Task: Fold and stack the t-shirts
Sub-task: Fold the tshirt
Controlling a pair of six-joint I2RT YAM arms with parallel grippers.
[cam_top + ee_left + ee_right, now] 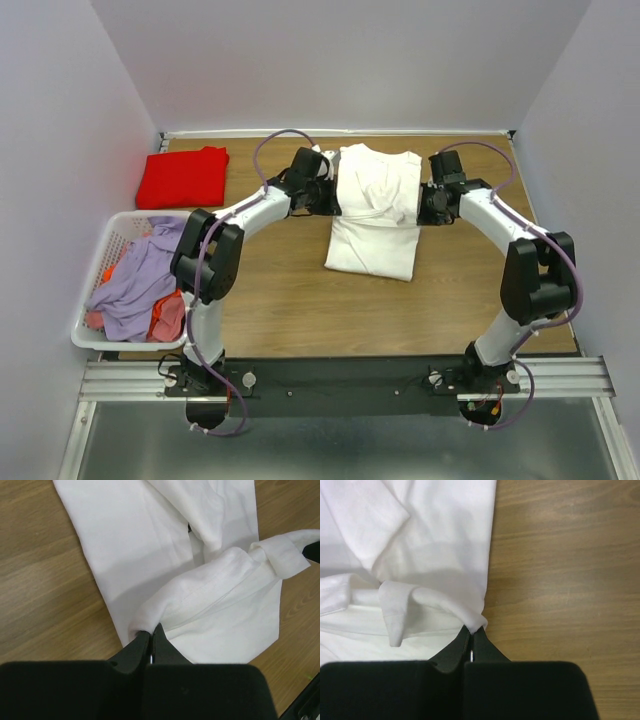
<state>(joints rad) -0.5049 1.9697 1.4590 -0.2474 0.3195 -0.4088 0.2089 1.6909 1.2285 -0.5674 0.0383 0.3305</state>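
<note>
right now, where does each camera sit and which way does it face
top external: fixed above and behind the arms, looking down at the table; left arm and right arm show whole.
left wrist: on that wrist, looking down past the left gripper, shut on one edge of the white shirt.
right wrist: on that wrist, looking down past the right gripper, shut on the opposite edge.
shared: all three show the white shirt; both wrist views show the raised fold between grippers.
</note>
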